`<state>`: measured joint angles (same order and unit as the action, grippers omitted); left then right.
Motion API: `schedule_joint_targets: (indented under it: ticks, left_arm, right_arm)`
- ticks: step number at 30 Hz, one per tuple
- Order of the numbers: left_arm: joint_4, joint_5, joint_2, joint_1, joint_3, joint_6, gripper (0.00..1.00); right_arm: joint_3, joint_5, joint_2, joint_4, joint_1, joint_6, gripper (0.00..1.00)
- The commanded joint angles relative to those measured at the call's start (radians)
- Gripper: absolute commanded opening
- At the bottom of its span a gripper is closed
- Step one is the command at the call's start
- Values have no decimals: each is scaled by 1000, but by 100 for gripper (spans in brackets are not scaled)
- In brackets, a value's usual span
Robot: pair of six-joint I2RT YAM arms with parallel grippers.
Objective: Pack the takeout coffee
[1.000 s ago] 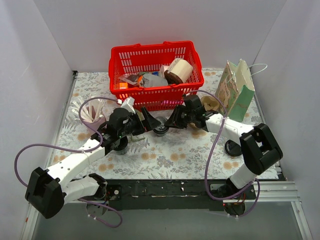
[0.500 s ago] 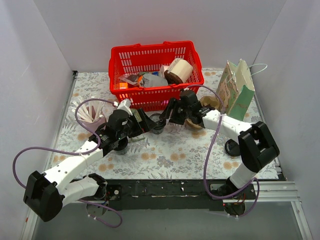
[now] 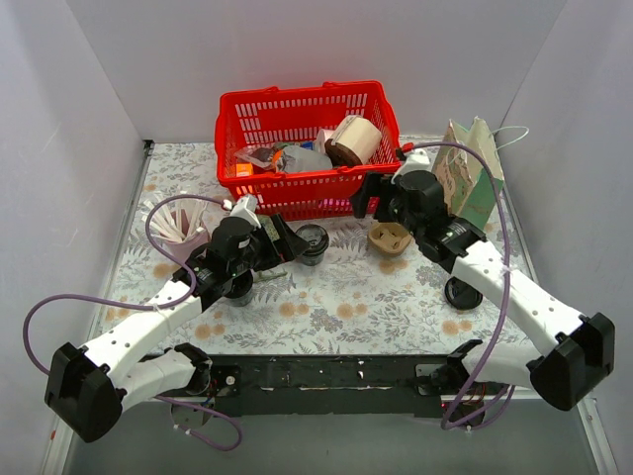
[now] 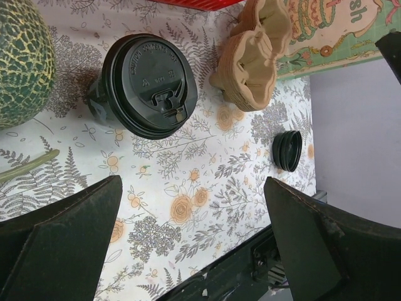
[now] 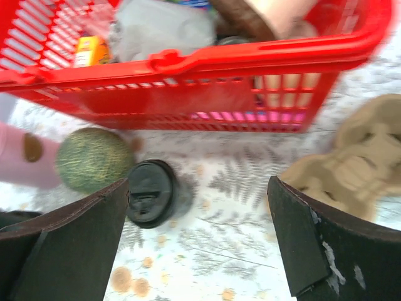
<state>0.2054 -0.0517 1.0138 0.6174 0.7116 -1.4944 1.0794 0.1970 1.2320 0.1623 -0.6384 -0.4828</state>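
One lidded coffee cup [image 3: 314, 240] stands free on the floral table [image 3: 336, 307] just in front of the red basket [image 3: 307, 99], between two robot arms whose fingers hold nothing. The left gripper [image 3: 282, 237] hangs in front of the basket's left half, just beside the cup, with its fingers spread wide. The right gripper [image 3: 371, 198] is lifted at the basket's front right corner, its fingers equally wide apart. One moulded pulp carrier [image 3: 390, 238] lies empty in front of the basket's right end. One patterned paper bag [image 3: 470, 178] stands upright to the basket's right (its inside cannot be seen). One short stack of black lids [image 3: 462, 293] sits well in front of the basket and to its right. One green netted ball [image 5: 91, 160] rests close in front of the basket's left side, near the cup. The basket itself holds a brown-and-cream roll [image 3: 354, 139], a grey packet [image 3: 302, 158] and a small orange box [image 3: 243, 169] among other items too jumbled to name. A second earlier the right gripper was down at the cup, facing the left one; it has since let go, opened fully and drawn back toward the bag, while the left arm has barely shifted.
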Motion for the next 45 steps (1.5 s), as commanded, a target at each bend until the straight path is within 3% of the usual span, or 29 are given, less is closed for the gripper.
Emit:
schedule_joint_targets:
  ticks: [1, 8, 12, 18, 24, 27, 28, 29, 31, 32, 35, 41, 45]
  left_arm:
    - [-23, -34, 0, 2, 23, 22, 98]
    - [-32, -66, 12, 2, 15, 28, 98]
    - [-37, -88, 28, 4, 14, 31, 98]
    - [-67, -149, 35, 2, 6, 29, 98]
    - [-72, -160, 29, 2, 2, 14, 98]
    - [-77, -175, 26, 2, 2, 13, 98]
    - [-75, -177, 26, 2, 0, 13, 98]
    - [-75, -178, 26, 4, 0, 13, 98]
    - [-77, -184, 25, 2, 3, 17, 98]
    - [-83, -200, 23, 2, 3, 17, 98]
    - [-101, -218, 20, 4, -1, 16, 98]
    - [-116, -302, 60, 2, 25, 23, 98]
    - [-113, -356, 98, 37, 60, 25, 98]
  right_arm:
    - [-53, 228, -60, 115, 17, 113, 98]
    - [-118, 223, -62, 220, 133, 23, 98]
    - [-145, 58, -32, 203, 250, -17, 95]
    - [-127, -33, 105, 183, 336, -17, 86]
    - [-79, -5, 251, 187, 350, -28, 81]
    - [-85, -54, 300, 163, 352, -10, 72]
    - [-90, -82, 308, 131, 350, 6, 66]
    - [-93, -109, 316, 126, 352, 19, 54]
    - [-96, -186, 322, 134, 350, 39, 46]
    - [-99, -189, 319, 146, 350, 42, 38]
    - [-131, -261, 278, 196, 345, 52, 32]
    - [-288, -369, 107, 289, 315, 62, 32]
    - [-377, -338, -44, 351, 249, 49, 29]
